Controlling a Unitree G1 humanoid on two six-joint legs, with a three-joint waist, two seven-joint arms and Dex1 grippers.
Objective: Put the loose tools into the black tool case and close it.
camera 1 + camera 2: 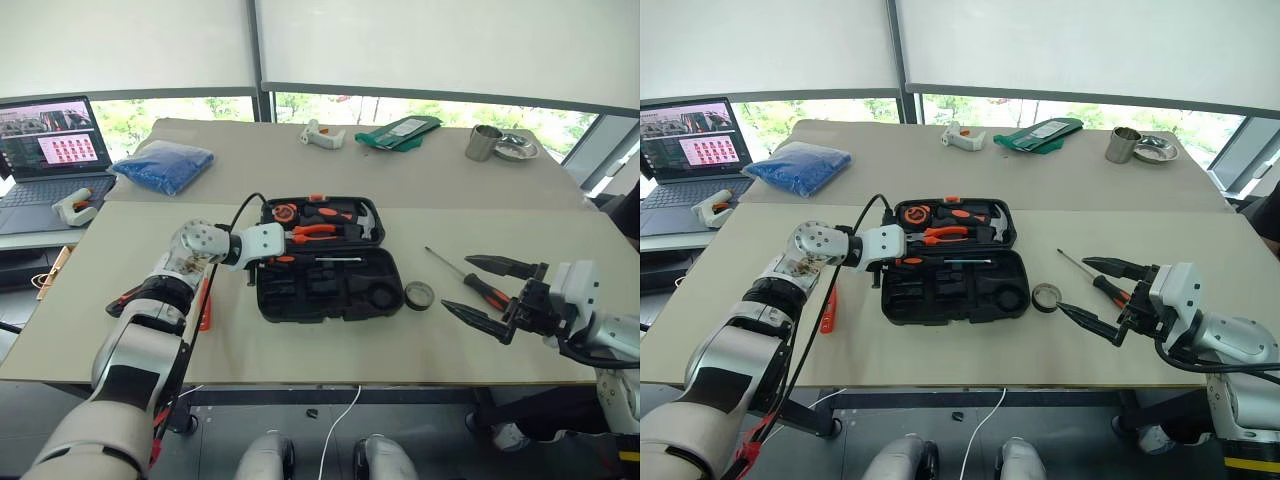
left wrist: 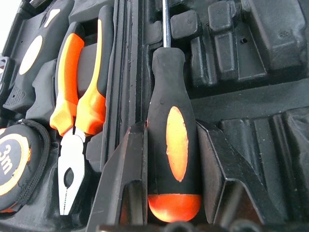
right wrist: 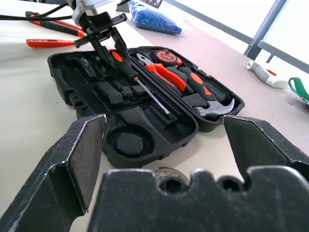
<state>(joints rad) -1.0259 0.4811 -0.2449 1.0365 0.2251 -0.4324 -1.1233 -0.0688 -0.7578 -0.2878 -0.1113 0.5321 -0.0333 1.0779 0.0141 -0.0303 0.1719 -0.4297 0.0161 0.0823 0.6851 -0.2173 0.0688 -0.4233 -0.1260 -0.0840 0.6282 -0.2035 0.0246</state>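
Left hand (image 3: 104, 36) pinches an orange-and-black screwdriver (image 2: 173, 145) over the open black moulded-plastic tool case (image 1: 330, 290), probably lining up its slot (hard to tell). Right hand (image 1: 490, 290) spread, idle beside the case.

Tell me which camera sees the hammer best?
The right wrist view: the hammer lies whole in the black tool case, head glinting. The head views show it small at the case's far corner; the left wrist view hardly shows it.

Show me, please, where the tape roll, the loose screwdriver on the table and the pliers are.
tape roll (image 1: 418, 295), left eye view, its rim.
loose screwdriver (image 1: 487, 291), left eye view, its handle.
pliers (image 2: 77, 111), left wrist view, its orange handles.
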